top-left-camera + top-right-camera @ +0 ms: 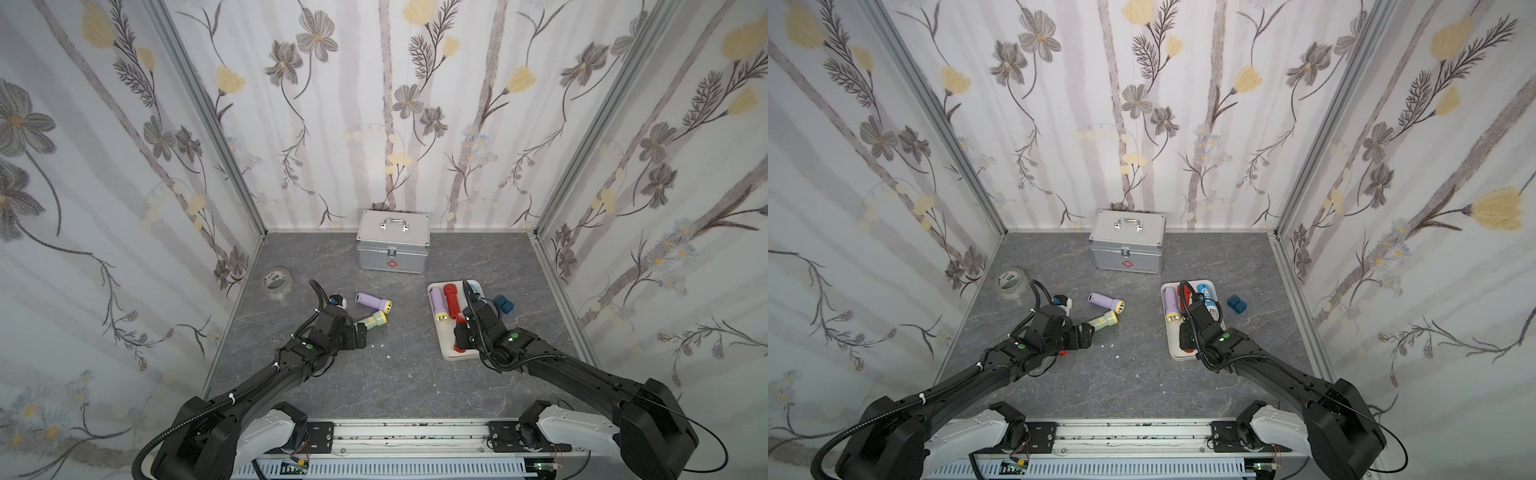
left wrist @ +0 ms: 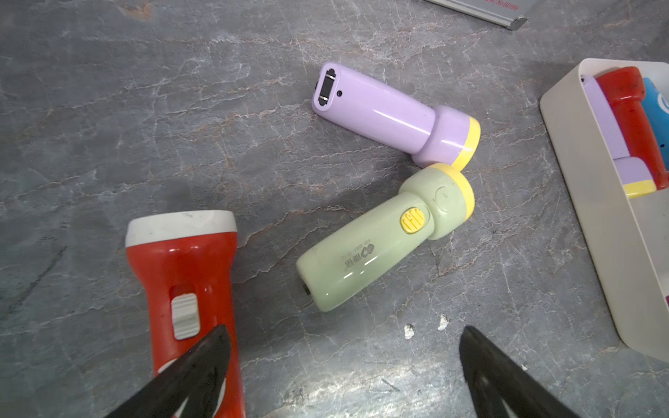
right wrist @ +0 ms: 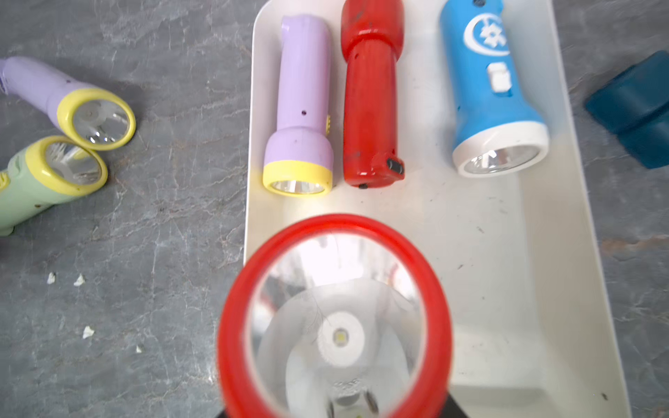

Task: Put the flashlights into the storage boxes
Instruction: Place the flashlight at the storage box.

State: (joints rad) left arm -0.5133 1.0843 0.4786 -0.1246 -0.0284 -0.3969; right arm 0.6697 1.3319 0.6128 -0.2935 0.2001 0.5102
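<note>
White tray (image 3: 506, 253): lilac torch (image 3: 302, 101), red torch (image 3: 369, 90), blue torch (image 3: 488, 79) lie inside
Right gripper (image 1: 460, 334): clamped on red-rimmed torch (image 3: 336, 318) above tray
Left gripper (image 2: 344, 365): spread wide near green torch (image 2: 380, 242)

My top views: high at table's (image 1: 395, 374) 6 o'clock edge, looking down toward 12. Wrist cams: close above table, both catching tray (image 2: 608, 224).
</note>
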